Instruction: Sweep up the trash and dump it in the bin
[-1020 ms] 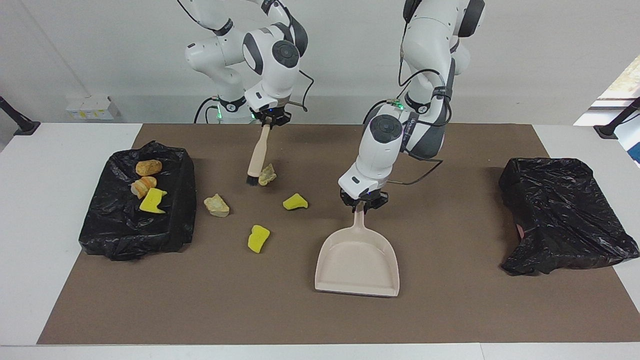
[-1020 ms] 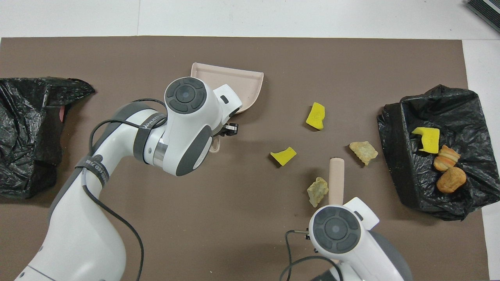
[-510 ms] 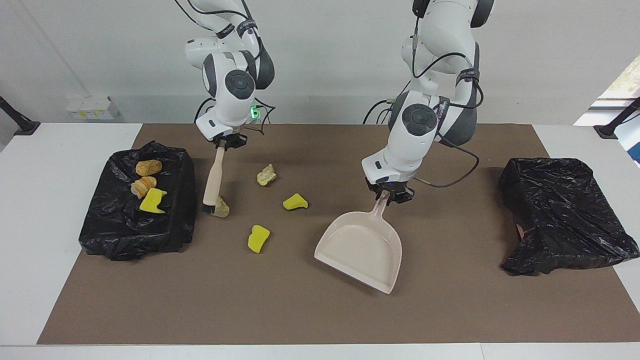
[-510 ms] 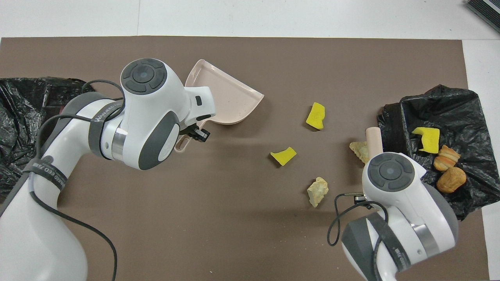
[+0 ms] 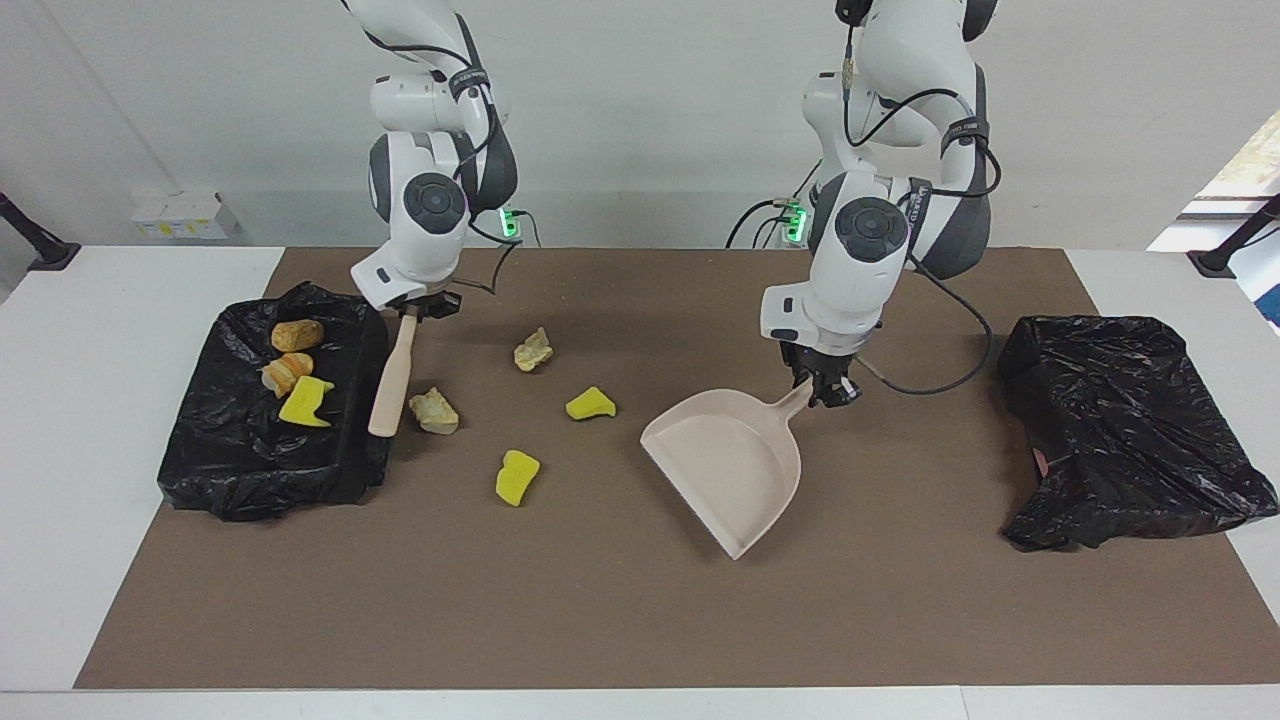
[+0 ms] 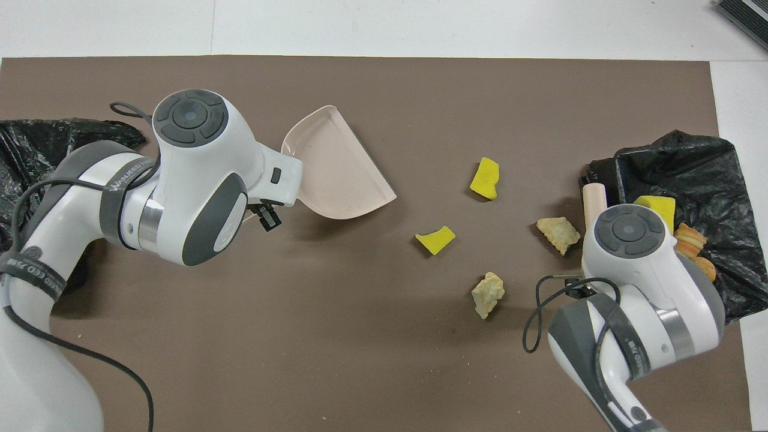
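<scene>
Both tools have swung round since a second ago: the hand brush (image 5: 391,375) has gone from the middle of the mat to the edge of the black-lined bin (image 5: 240,455) at the right arm's end, and the dustpan (image 5: 728,463) has turned so its open mouth faces the scraps.

The right gripper (image 5: 412,313) has its fingers closed on the brush handle, head down beside the bin wall. The left gripper (image 5: 826,392) has its fingers closed on the dustpan handle.

Four scraps lie loose on the brown mat (image 5: 600,620), all between brush and pan: a beige lump (image 5: 435,411) just beside the brush head, another beige lump (image 5: 532,349) nearer the robots, and two yellow sponge chunks (image 5: 590,403) (image 5: 516,477). A yellow chunk (image 5: 305,401) and two brown bread-like lumps (image 5: 296,335) (image 5: 284,373) lie on the bin liner.

The stroke likely runs from the brush toward the pan, with the scraps between. A second black bag (image 5: 1120,430) sits at the left arm's end.
</scene>
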Controlling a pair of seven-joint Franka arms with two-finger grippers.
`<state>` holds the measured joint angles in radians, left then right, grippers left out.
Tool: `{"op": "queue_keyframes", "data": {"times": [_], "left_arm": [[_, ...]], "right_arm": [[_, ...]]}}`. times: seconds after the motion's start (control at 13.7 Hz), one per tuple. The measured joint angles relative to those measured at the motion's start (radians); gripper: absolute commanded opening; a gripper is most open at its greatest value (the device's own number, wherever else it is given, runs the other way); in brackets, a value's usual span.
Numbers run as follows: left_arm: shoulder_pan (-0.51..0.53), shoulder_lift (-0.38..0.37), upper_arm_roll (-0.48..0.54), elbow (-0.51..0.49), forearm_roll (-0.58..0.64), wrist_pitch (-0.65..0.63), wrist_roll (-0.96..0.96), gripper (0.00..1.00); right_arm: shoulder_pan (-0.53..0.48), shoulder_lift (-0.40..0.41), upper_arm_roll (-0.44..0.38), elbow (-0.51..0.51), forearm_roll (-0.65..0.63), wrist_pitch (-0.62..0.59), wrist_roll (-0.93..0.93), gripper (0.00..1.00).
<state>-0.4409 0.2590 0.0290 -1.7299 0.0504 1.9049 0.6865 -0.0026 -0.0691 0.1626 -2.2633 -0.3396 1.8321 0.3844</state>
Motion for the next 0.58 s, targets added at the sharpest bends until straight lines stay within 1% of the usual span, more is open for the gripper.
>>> {"op": "queue_keyframes", "data": {"times": [0.22,0.36,0.58], "left_arm": [[-0.003,-0.049,-0.008,-0.074,0.035,0.002,0.130,0.00],[-0.012,-0.083,-0.013,-0.135,0.036,0.014,0.203,0.00],[-0.058,-0.141,-0.018,-0.256,0.037,0.109,0.218,0.00]], "right_arm": [[-0.004,0.033,0.005,0.004,0.006,0.001,-0.001,0.00],[0.006,0.069,0.014,0.018,0.042,0.012,-0.001,0.00],[0.085,0.153,0.017,0.114,0.143,0.015,-0.001,0.00]]}}
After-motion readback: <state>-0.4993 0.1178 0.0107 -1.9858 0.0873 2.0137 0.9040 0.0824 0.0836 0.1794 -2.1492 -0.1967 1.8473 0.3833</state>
